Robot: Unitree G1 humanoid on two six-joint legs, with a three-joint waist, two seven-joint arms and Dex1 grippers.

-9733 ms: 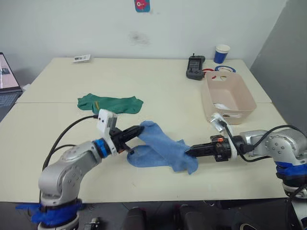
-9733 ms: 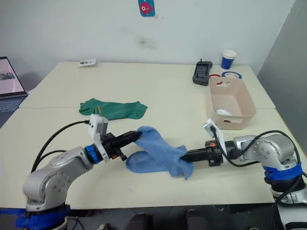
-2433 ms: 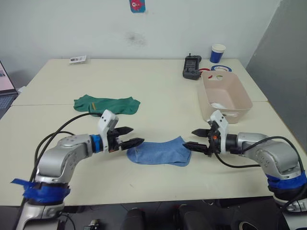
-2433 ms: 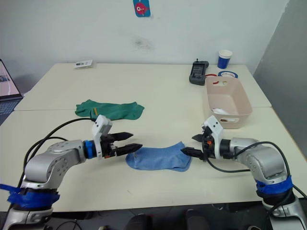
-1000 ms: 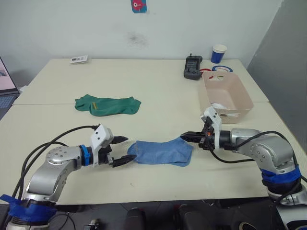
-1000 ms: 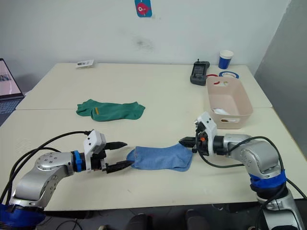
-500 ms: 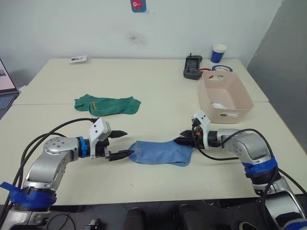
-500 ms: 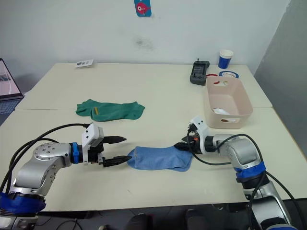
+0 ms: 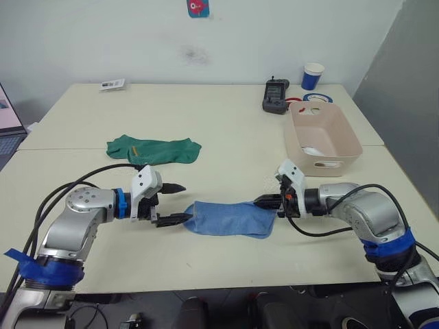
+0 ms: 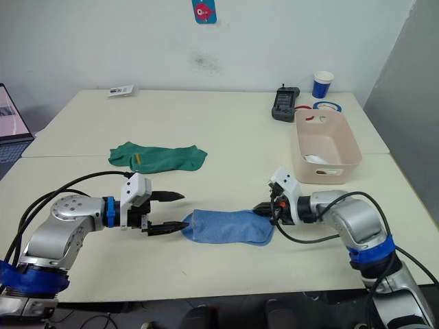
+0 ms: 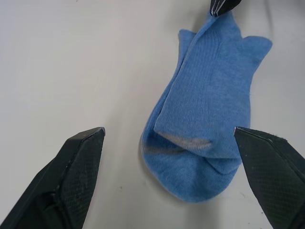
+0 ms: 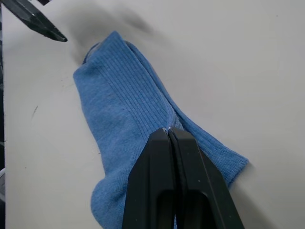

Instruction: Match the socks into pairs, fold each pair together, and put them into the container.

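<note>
Two light blue socks [image 9: 230, 218] lie stacked flat at the table's front centre. My left gripper [image 9: 180, 203] is open, its fingers either side of the socks' toe end [image 11: 209, 109] without touching it. My right gripper [image 9: 264, 201] is shut on the cuff edge of the light blue socks [image 12: 119, 109], where the fabric draws to a point at its tips [image 12: 167, 131]. Dark green socks [image 9: 154, 149] with a yellow mark lie together at the left. The beige-pink container [image 9: 343, 133] stands at the right with a white sock [image 9: 312, 151] inside.
Behind the container are a blue-and-white paper cup [image 9: 312, 75], a black device [image 9: 276, 96] and tape rings [image 9: 317, 98]. A small card [image 9: 113, 84] lies at the far left, and a laptop [image 9: 5, 120] shows at the left edge.
My right gripper opened briefly and shut again at the socks' cuff. My left gripper, shut before, opened and came down around the toe end.
</note>
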